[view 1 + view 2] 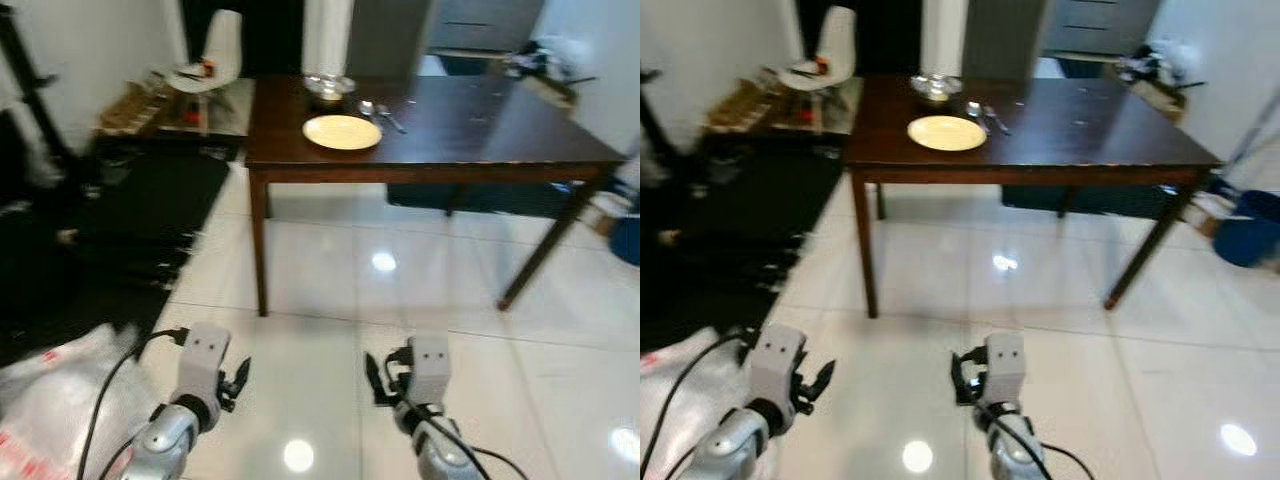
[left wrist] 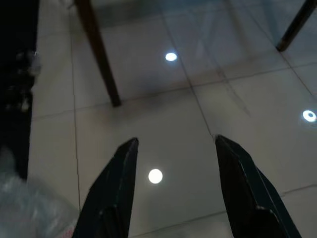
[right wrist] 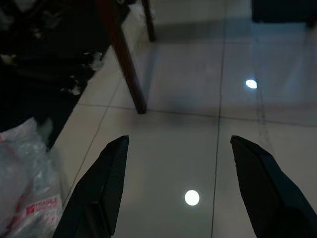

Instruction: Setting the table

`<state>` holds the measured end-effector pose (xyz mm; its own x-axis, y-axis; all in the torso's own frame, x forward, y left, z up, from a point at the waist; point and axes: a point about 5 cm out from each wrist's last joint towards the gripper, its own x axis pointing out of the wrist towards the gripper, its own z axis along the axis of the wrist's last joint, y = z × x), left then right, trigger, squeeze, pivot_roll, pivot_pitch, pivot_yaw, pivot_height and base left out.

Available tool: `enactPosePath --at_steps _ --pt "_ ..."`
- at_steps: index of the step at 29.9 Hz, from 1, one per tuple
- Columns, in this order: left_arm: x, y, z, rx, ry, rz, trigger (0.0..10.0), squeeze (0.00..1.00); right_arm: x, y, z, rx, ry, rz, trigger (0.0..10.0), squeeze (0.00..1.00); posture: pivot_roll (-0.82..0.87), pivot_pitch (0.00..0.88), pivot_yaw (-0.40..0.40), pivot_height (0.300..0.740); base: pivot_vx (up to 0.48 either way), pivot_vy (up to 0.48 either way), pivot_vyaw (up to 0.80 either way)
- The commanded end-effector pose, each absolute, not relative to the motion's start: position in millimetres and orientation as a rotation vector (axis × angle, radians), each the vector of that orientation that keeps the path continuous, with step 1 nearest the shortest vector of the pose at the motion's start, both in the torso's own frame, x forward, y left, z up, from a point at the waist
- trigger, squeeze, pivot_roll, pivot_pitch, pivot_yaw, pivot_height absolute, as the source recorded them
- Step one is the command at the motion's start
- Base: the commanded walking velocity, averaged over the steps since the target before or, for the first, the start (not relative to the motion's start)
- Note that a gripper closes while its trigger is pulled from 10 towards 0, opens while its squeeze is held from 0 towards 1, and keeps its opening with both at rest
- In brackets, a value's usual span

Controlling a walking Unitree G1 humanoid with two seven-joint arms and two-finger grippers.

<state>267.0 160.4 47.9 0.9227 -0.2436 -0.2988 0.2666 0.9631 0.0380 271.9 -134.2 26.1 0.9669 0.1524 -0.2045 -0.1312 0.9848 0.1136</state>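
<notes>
A dark wooden table (image 1: 480, 130) stands ahead of me. On its far left part lies a pale yellow plate (image 1: 342, 132), with a metal bowl (image 1: 329, 88) behind it and a spoon and a fork (image 1: 380, 112) to its right. My left gripper (image 2: 173, 153) hangs low over the white tiled floor, open and holding nothing. My right gripper (image 3: 178, 153) hangs beside it, also open and holding nothing. Both are well short of the table.
A table leg (image 1: 258, 245) stands just ahead on the left. A black rug (image 1: 120, 240) lies left of the table and a crumpled plastic bag (image 1: 50, 400) by my left arm. A white chair with clutter stands at the back left, a blue bin (image 1: 1245, 235) on the right.
</notes>
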Motion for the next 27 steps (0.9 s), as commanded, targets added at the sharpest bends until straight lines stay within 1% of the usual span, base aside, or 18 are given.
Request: enactPosePath --at_steps 1,27 --pt "265.7 157.6 45.7 0.079 0.304 -0.274 10.0 0.0 270.2 -138.1 22.8 0.105 0.231 0.129 10.0 0.0 -0.03 0.0 0.062 0.74 0.45 0.0 -0.47" --pt "268.9 158.3 46.2 0.085 0.302 -0.276 10.0 0.0 273.2 -136.3 23.5 0.097 0.227 0.134 10.0 0.0 -0.03 0.0 0.065 0.74 0.449 0.0 0.0"
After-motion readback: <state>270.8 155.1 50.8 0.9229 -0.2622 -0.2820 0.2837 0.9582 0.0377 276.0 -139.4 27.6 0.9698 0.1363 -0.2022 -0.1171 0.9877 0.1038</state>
